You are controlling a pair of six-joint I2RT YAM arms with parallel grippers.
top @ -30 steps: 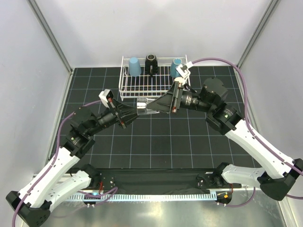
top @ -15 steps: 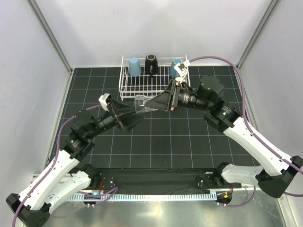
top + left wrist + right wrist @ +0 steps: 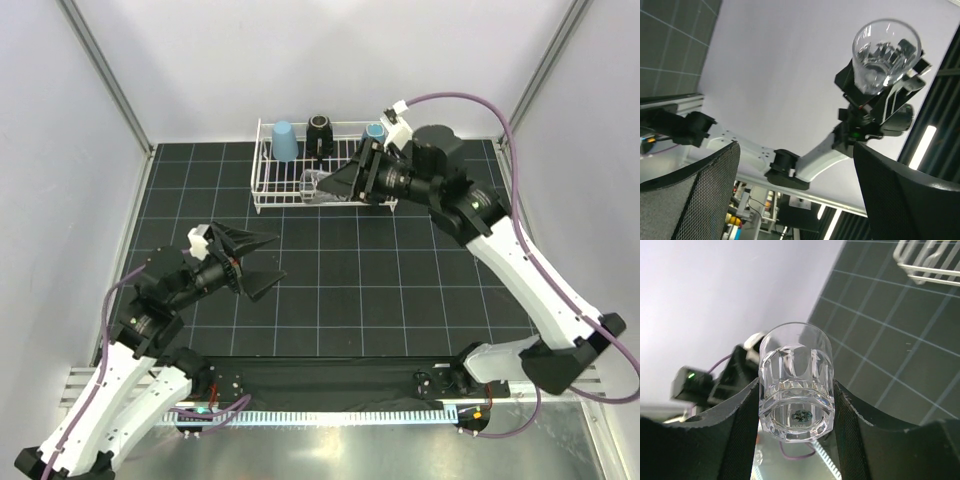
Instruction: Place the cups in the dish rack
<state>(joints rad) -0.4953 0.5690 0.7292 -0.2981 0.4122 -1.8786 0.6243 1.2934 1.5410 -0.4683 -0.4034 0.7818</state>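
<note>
At about 8 o'clock on the counter [image 3: 400,290], the left gripper [image 3: 278,255] has its fingers spread wide with nothing between them, pointing toward 2 o'clock.

The dish rack [image 3: 262,196] sits at 12 o'clock. Along its far side stand the light blue tumbler [image 3: 284,140] at the rack's 11 o'clock, the black cup [image 3: 320,133] at its 12 and the teal mug [image 3: 373,131] at its 1, partly hidden by the right arm.

The clear glass [image 3: 796,380] hangs over the rack's 6 o'clock edge. It lies on its side with the mouth facing 9 o'clock. The right gripper [image 3: 332,184] has its fingers partly closed on the thick base end, one on each side.

The glass looks light and stiff, but it is probably slick and would chip if knocked on the wire. That grip low on the faceted wall seems the safest hold, and it should be set down gently rather than dropped.

There are four cups in view, three in the rack and one in the fingers, and there is one rack. No tan cup shows.
</note>
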